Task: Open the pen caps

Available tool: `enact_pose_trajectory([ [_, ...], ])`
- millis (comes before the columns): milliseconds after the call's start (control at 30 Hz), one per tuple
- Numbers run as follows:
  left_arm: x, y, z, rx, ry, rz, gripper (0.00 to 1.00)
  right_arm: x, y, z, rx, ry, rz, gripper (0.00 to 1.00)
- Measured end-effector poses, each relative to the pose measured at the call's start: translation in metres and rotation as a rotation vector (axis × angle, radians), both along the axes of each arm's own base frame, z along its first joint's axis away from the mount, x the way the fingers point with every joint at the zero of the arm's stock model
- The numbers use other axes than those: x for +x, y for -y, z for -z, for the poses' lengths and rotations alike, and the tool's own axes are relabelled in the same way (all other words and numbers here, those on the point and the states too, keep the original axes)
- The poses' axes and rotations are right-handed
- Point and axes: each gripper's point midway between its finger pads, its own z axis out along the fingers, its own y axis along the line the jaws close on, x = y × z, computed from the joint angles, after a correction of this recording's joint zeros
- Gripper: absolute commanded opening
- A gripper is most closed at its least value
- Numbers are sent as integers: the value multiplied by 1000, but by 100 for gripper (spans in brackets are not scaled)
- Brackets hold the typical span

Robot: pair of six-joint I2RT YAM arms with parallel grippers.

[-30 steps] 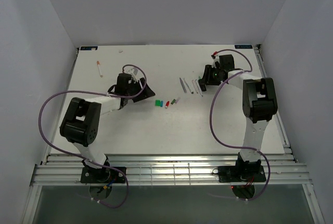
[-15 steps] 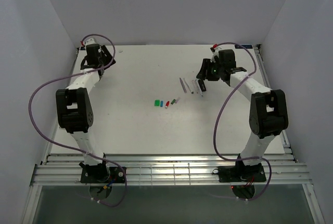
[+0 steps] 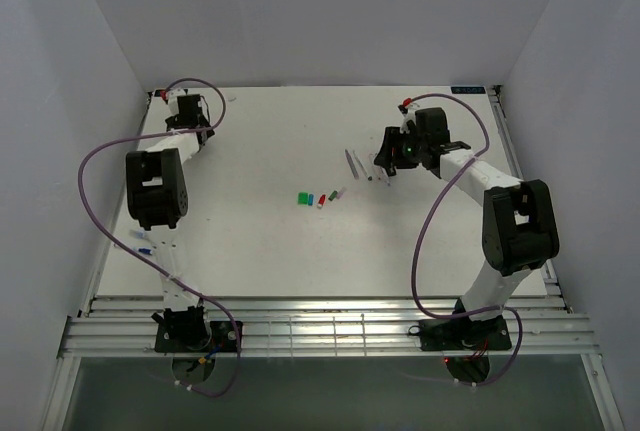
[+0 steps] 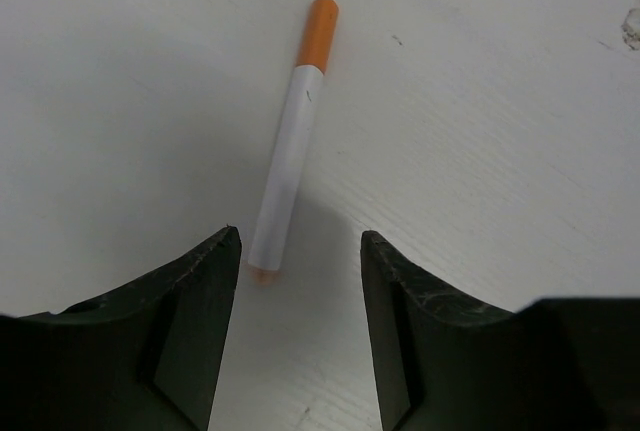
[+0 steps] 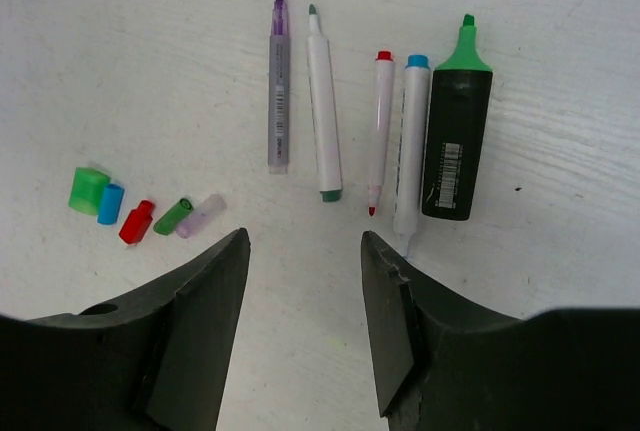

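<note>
Left gripper [image 4: 300, 251] agape over orange-capped pen [image 4: 290, 151] hidden from top view; right gripper [image 5: 305, 246] agape, empty.

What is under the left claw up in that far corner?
A white pen lies on the table under the open left gripper, its orange cap on. The cap covers the writing tip, so that cannot be seen.

You've got bright, even overhead light, the white table [image 3: 260, 251] nearly washed out. Shadows fall faint and soft; your wrist views are sharp on the surface, the near fingers [image 4: 190, 331] slightly blurred.
</note>
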Motion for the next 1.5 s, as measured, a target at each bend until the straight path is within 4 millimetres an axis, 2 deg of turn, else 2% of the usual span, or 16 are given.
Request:
enact_pose_trajectory([
  [200, 5, -14, -5, 6, 38, -36, 62, -6, 2, 10, -12, -19, -7, 55],
  [300, 12, -20, 3, 11, 40, -41, 61, -6, 2, 9, -12, -14, -12, 55],
  [400, 18, -22, 19, 22, 24, -31, 59, -8, 2, 8, -13, -11, -13, 55],
  [500, 28, -23, 16, 32, 42, -15, 56, -9, 3, 1, -9, 4, -14, 55],
  [533, 31, -22, 16, 31, 46, -7, 52, -9, 2, -1, -5, 9, -16, 55],
  [567, 34, -22, 16, 32, 47, 2, 36, -9, 2, -4, -3, 16, -17, 55],
  [667, 46, -21, 17, 34, 53, 26, 12, -11, 1, -11, 7, 32, -21, 55],
  [733, 52, -18, 16, 27, 62, 45, 1, -15, 0, -14, 11, 36, -26, 55],
  [933, 48, -7, 16, -33, 69, 83, 0, -29, -10, -31, 20, 49, -50, 55],
  [1000, 36, 2, 13, -77, 62, 94, 0, -39, -16, -44, 34, 67, -66, 55],
  [1067, 13, 16, 11, -150, 41, 114, 0, -52, -21, -56, 58, 84, -85, 55],
  [1167, -24, 43, -11, -282, 42, 154, 0, -77, -30, -69, 114, 88, -124, 55],
  [1333, -87, 104, -99, -523, 206, 303, 0, -126, -42, -68, 234, 19, -183, 56],
  [1400, -121, 139, -140, -614, 299, 420, 0, -146, -49, -69, 303, -10, -217, 56],
  [1500, -181, 201, -184, -730, 384, 613, 0, -175, -65, -72, 405, -46, -277, 57],
])
